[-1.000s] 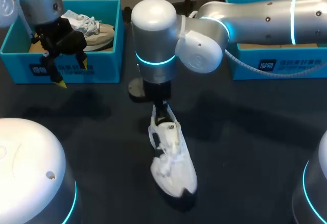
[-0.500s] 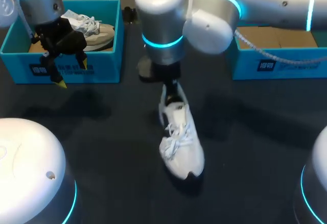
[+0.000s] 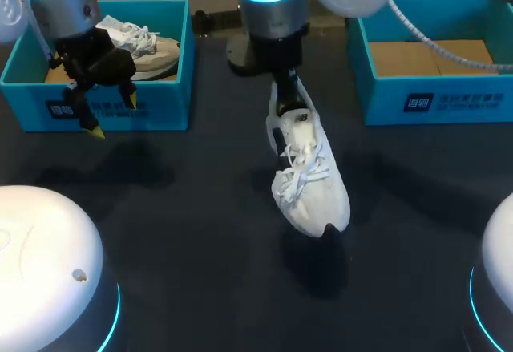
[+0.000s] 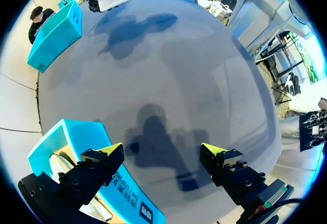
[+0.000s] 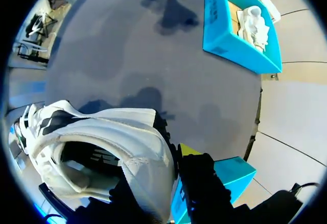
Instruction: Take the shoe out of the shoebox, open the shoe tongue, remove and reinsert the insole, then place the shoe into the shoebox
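While your right gripper (image 3: 284, 95) clamps the white shoe (image 3: 309, 180) by its heel collar, the shoe hangs about level in the air, just beside the empty shoebox (image 3: 433, 99) and outside its walls. Your left gripper (image 4: 162, 150) is spread wide, holding nothing, well apart from that shoebox, beyond the shoe.

Shoes: you have two, white shoe (image 3: 310, 188) and beige shoe (image 3: 154, 50).
Shoeboxes: two, left shoebox (image 3: 164, 105) and right shoebox (image 3: 465, 99).
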`<state>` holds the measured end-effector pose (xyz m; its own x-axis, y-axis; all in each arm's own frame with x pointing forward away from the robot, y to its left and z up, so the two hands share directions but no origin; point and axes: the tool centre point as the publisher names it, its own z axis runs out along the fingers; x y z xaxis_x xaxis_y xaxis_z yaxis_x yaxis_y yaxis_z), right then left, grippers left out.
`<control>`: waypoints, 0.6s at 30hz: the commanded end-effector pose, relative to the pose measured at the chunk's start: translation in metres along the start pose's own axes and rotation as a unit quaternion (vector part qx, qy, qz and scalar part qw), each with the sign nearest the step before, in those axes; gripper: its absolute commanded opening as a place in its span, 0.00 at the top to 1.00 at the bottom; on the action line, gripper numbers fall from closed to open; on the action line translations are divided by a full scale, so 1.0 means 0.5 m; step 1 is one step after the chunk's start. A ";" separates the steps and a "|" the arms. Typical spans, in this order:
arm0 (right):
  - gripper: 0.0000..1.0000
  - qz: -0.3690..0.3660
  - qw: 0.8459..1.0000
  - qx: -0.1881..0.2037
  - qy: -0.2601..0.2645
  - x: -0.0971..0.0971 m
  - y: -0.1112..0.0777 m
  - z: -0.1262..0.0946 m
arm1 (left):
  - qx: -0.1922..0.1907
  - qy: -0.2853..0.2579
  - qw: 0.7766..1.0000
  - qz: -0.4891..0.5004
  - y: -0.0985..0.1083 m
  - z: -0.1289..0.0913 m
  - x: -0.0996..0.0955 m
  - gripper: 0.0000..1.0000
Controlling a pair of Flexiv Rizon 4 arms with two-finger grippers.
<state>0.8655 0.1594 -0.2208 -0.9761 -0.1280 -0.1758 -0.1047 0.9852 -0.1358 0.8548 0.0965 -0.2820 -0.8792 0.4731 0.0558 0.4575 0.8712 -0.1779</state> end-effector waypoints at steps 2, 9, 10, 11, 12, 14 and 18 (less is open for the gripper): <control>1.00 0.000 1.000 -0.002 -0.002 0.004 -0.006 -0.008 | 0.000 0.000 1.000 0.000 0.001 -0.001 0.002 0.00; 1.00 0.008 1.000 0.006 -0.010 -0.003 -0.016 -0.019 | 0.000 0.000 1.000 0.000 0.001 -0.001 0.002 0.00; 1.00 0.008 1.000 0.007 -0.013 -0.008 -0.021 -0.023 | 0.000 0.000 1.000 0.000 0.001 -0.001 0.002 0.00; 1.00 0.007 1.000 0.020 -0.017 -0.020 -0.031 -0.031 | 0.000 0.000 1.000 0.000 0.001 -0.001 0.002 0.00; 1.00 0.007 1.000 0.023 -0.018 -0.026 -0.037 -0.033 | 0.000 0.000 1.000 0.000 0.001 -0.001 0.002 0.00; 1.00 0.001 0.999 0.030 -0.020 -0.049 -0.061 -0.039 | 0.000 0.000 1.000 0.000 0.001 -0.001 0.002 0.00; 1.00 -0.014 0.999 0.040 -0.026 -0.091 -0.112 -0.046 | 0.000 0.000 1.000 0.000 0.001 -0.001 0.002 0.00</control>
<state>0.9002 0.1254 -0.1924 -0.9591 -0.1577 -0.2352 -0.1025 0.9675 -0.2310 0.8548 0.0965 -0.2821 -0.8792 0.4732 0.0558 0.4576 0.8712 -0.1779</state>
